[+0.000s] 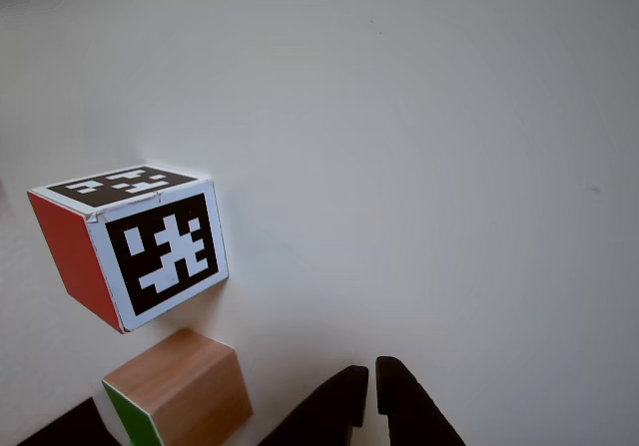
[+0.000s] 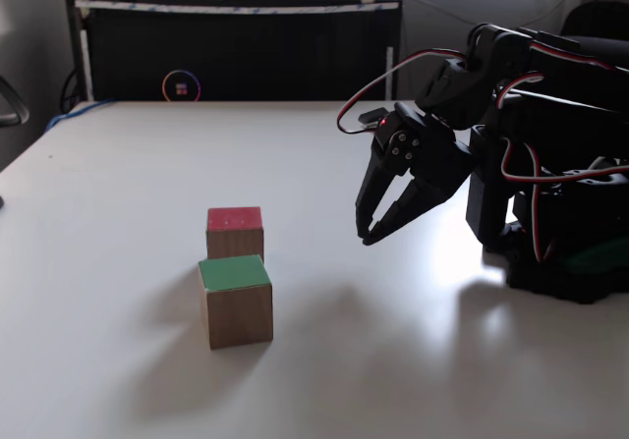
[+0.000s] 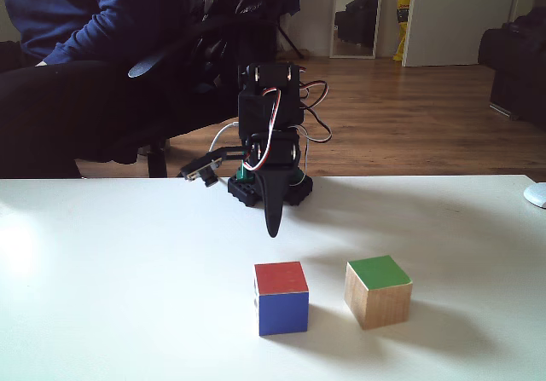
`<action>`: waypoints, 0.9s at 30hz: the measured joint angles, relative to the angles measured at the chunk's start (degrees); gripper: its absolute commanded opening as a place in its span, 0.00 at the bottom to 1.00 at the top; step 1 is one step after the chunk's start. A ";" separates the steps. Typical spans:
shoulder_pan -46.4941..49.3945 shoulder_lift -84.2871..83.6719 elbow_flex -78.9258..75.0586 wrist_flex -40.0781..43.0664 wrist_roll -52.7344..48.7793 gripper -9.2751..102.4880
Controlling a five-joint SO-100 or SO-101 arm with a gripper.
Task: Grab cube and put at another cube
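The wooden cube with a green face rests on the white table, green side up in both fixed views. Close beside it stands the marker cube, its red face up in both fixed views; a narrow gap separates the two in a fixed view. My gripper hangs above the table, apart from both cubes, fingers together and holding nothing. It sits to the right of the cubes in a fixed view and behind them in the other.
The arm's black base stands at the table's right side. A black cabinet lines the far edge. A person sits in a chair behind the table, and a white mouse lies at the right edge.
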 measured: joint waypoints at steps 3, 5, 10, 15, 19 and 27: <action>-2.02 -0.09 0.00 -1.58 1.32 0.08; -3.78 0.00 0.00 -2.20 1.85 0.08; -4.13 0.00 0.00 -2.29 1.93 0.08; -4.66 0.00 0.00 -2.29 2.02 0.09; -4.39 -0.09 -0.35 -2.29 1.23 0.12; -5.71 -7.21 -18.02 -0.70 3.25 0.27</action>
